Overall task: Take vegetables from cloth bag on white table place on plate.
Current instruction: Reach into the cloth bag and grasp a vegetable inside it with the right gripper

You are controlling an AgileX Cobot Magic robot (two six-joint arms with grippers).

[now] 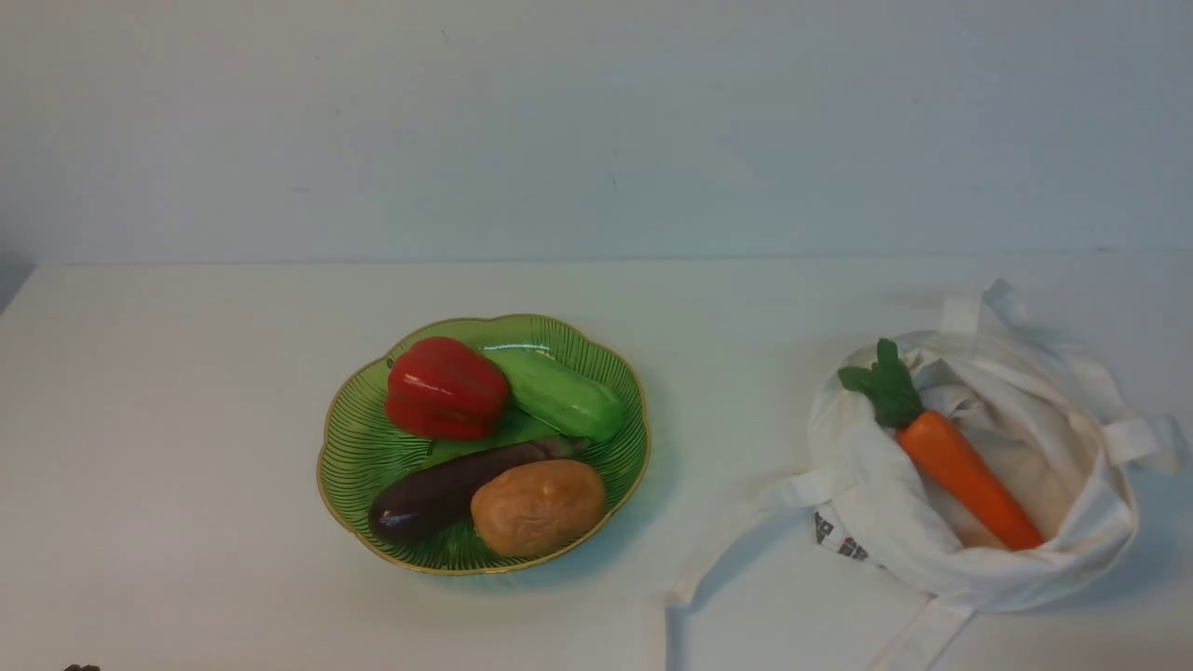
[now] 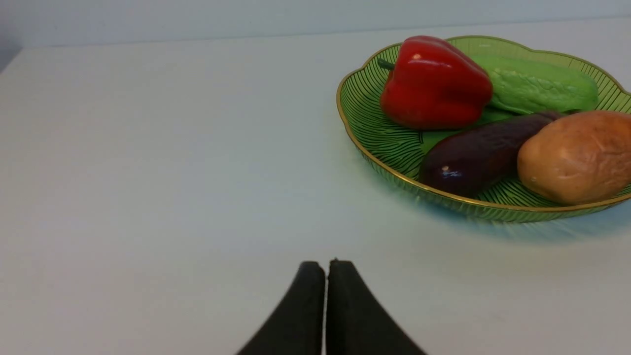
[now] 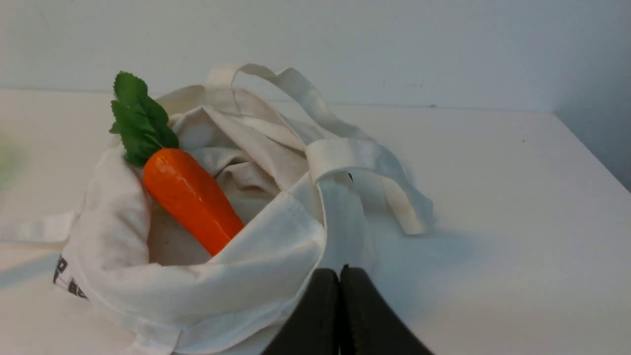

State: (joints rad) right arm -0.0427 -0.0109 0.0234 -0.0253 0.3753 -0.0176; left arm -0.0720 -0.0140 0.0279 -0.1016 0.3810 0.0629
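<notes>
Both my grippers, the left one [image 2: 327,264] and the right one [image 3: 342,271], are closed with nothing between their tips. Beyond the right, the orange carrot [image 1: 969,477] lies in the open cloth bag [image 1: 1011,582], leafy top over its rim. Left of that, the green plate [image 1: 349,466] holds a red pepper [image 1: 447,390], cucumber [image 1: 564,396], eggplant [image 1: 438,494] and potato [image 1: 539,508].
</notes>
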